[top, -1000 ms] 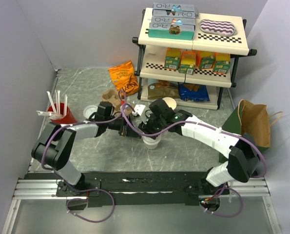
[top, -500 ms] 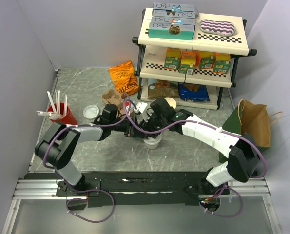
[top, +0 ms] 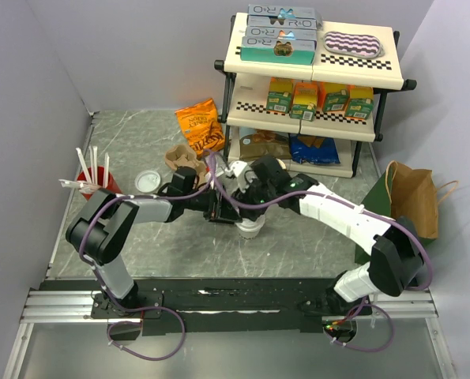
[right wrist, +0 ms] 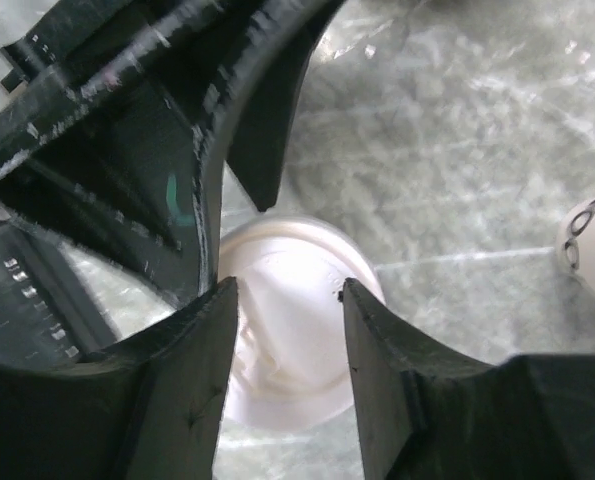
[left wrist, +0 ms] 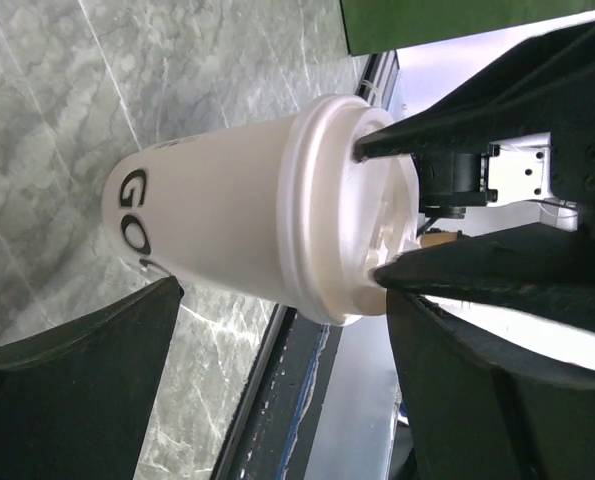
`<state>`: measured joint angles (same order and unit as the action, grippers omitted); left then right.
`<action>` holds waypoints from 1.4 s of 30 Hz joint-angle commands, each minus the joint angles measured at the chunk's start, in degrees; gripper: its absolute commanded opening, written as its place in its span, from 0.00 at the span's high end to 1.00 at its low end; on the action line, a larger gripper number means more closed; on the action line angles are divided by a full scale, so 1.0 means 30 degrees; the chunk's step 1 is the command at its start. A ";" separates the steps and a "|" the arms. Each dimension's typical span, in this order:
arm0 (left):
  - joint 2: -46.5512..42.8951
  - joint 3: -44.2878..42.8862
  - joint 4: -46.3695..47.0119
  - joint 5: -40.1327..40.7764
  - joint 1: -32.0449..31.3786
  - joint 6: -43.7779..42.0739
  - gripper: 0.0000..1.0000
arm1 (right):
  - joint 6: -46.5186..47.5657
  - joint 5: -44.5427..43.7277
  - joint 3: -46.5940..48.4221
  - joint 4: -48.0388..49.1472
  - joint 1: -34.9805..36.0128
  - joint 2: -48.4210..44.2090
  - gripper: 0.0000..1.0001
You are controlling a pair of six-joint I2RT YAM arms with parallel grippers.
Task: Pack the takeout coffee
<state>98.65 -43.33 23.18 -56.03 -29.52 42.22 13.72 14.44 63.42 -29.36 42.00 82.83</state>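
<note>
The takeout coffee [top: 250, 230] stands upright near the middle of the table [top: 313, 245], long axis vertical, white lid [left wrist: 347, 210] uppermost. The right gripper [right wrist: 287, 290] hangs over it, jaws half-spread, tips resting on the lid. The left gripper [left wrist: 282, 292], at the cup's 9 o'clock, has jaws spread wide, gripping nothing. Farther out at 9 o'clock, a red cup [top: 100, 188] holds white straws [top: 88, 166]. At 3 o'clock a brown paper bag [top: 415, 197] stands, contents unseen.

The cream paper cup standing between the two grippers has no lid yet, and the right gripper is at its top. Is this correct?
Not fully. The cream paper cup already has its white sip lid on, as the left wrist view shows. The right gripper is indeed at its top.
</note>
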 commanded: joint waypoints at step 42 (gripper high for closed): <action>0.3297 -0.1318 0.1265 -0.0951 0.1050 0.0634 0.14 | -0.5331 1.5138 -0.4263 0.0909 -0.9867 0.4235 0.46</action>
<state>105.71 -48.64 23.55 -59.27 -28.27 43.29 -2.76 60.53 53.67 -29.45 13.93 92.84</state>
